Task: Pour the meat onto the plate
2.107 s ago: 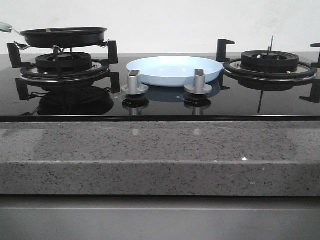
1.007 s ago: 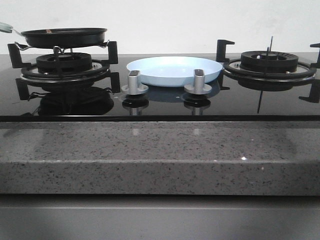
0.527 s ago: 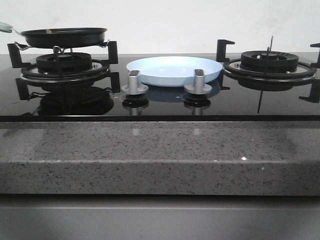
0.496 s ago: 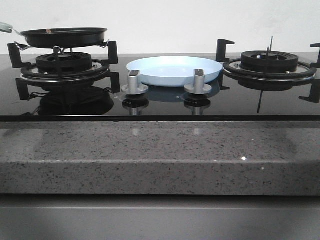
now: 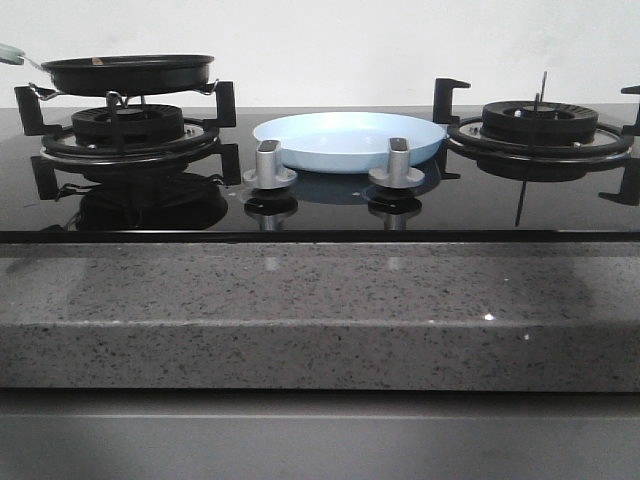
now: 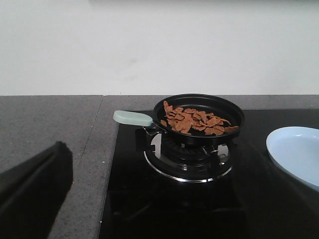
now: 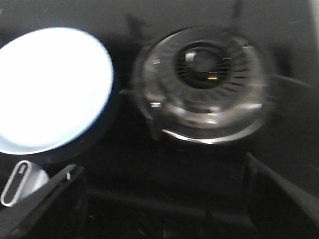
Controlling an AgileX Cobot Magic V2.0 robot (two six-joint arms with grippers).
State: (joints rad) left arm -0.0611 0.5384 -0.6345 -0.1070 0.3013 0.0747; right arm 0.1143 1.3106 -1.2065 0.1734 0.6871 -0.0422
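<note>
The meat (image 6: pixel 194 121) is a heap of small orange-brown pieces lying in a black frying pan (image 6: pixel 199 112) on the left burner. The pan (image 5: pixel 128 72) has a pale green handle (image 6: pixel 132 118) that points away from the plate. The pale blue plate (image 5: pixel 350 140) lies bare on the black hob between the two burners. In the left wrist view my left gripper (image 6: pixel 159 199) is well back from the pan; two black fingers show, set far out to the sides. My right gripper (image 7: pixel 162 167) hangs open over the hob between the plate (image 7: pixel 50 89) and the right burner (image 7: pixel 207 82). Neither gripper shows in the front view.
Two silver knobs (image 5: pixel 269 165) (image 5: pixel 397 163) stand on the hob in front of the plate. The right burner (image 5: pixel 540 125) has raised black pan supports. A speckled grey stone counter (image 5: pixel 320 300) runs along the hob's front and left side.
</note>
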